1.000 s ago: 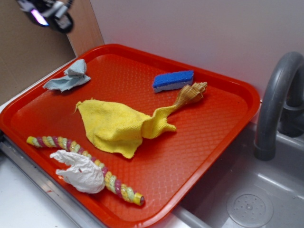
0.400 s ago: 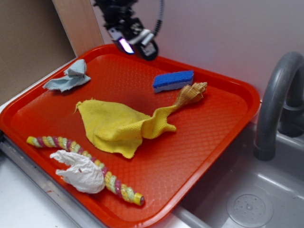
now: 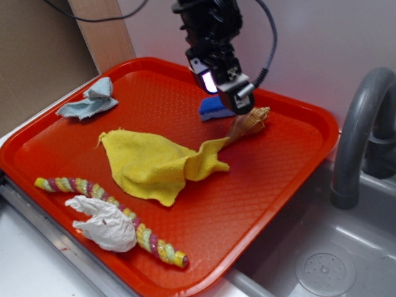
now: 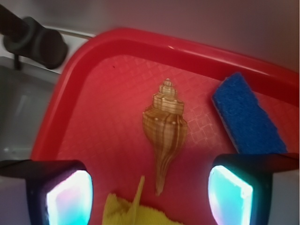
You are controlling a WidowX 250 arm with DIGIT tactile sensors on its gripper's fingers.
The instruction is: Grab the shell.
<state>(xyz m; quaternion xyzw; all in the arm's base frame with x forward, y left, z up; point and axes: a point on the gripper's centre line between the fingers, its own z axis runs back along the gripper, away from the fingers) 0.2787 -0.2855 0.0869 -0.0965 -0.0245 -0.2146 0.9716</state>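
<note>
The shell is tan and cream, ridged, and lies on the red tray near its far right corner. In the wrist view the shell lies with its spire pointing away and its thin tail toward me. My gripper hovers above and just left of the shell, fingers spread wide. In the wrist view my gripper is open, the two glowing pads on either side of the shell's tail, with nothing between them. It touches nothing.
A blue sponge lies just left of the shell, partly behind the gripper. A yellow cloth reaches up to the shell's tail. Crumpled white paper, a striped rope toy and a grey rag also lie on the tray. A grey faucet and sink stand on the right.
The gripper has swept from the upper left corner of the scene to the right and down, arriving over the shell. Nothing on the tray has moved.
</note>
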